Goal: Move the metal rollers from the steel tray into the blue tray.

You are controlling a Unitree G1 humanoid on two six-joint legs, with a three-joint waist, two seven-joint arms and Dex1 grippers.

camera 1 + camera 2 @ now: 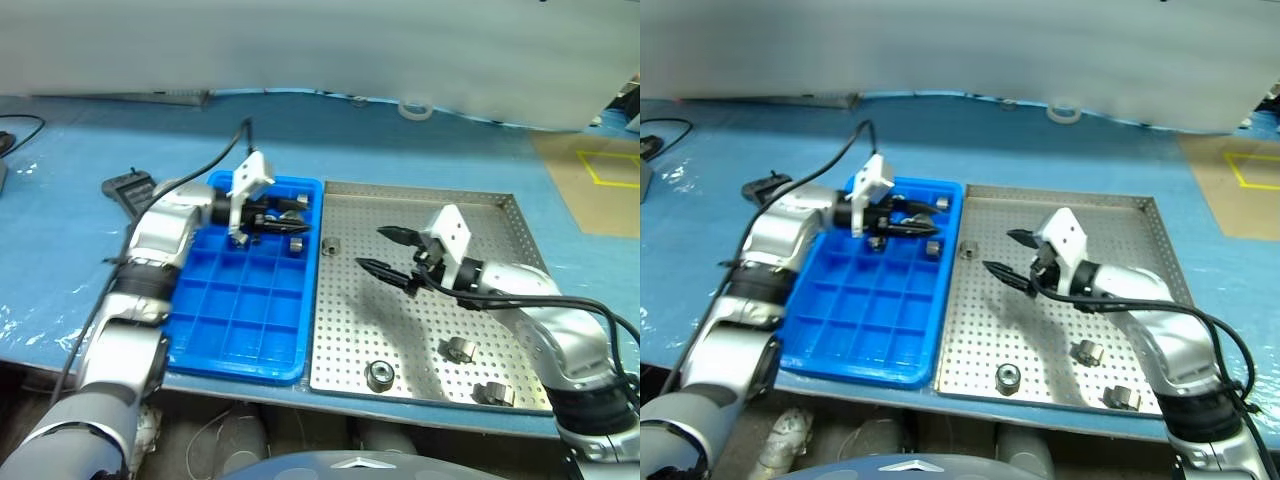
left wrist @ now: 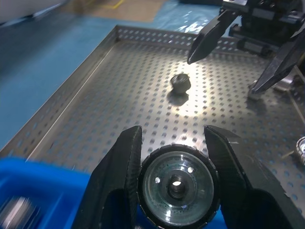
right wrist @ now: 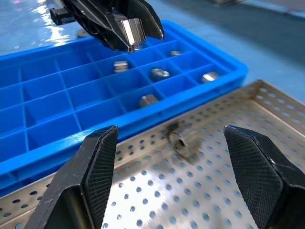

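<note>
My left gripper (image 1: 292, 224) hangs over the far end of the blue tray (image 1: 240, 330), shut on a metal roller (image 2: 177, 183) whose flat face with its centre hole shows between the fingers. Several rollers lie in the blue tray's far compartments (image 3: 160, 73). My right gripper (image 1: 372, 250) stands wide open above the steel tray (image 1: 420, 188), holding nothing. One roller (image 1: 331, 246) lies just ahead of it by the steel tray's left rim. Others (image 1: 379, 375) (image 1: 459, 350) (image 1: 491, 393) rest near the tray's front edge.
A white tape ring (image 1: 416, 110) lies at the back of the light-blue table cover. A black object (image 1: 128, 188) and a cable sit left of the blue tray. Yellow floor marking (image 1: 610, 170) shows to the right.
</note>
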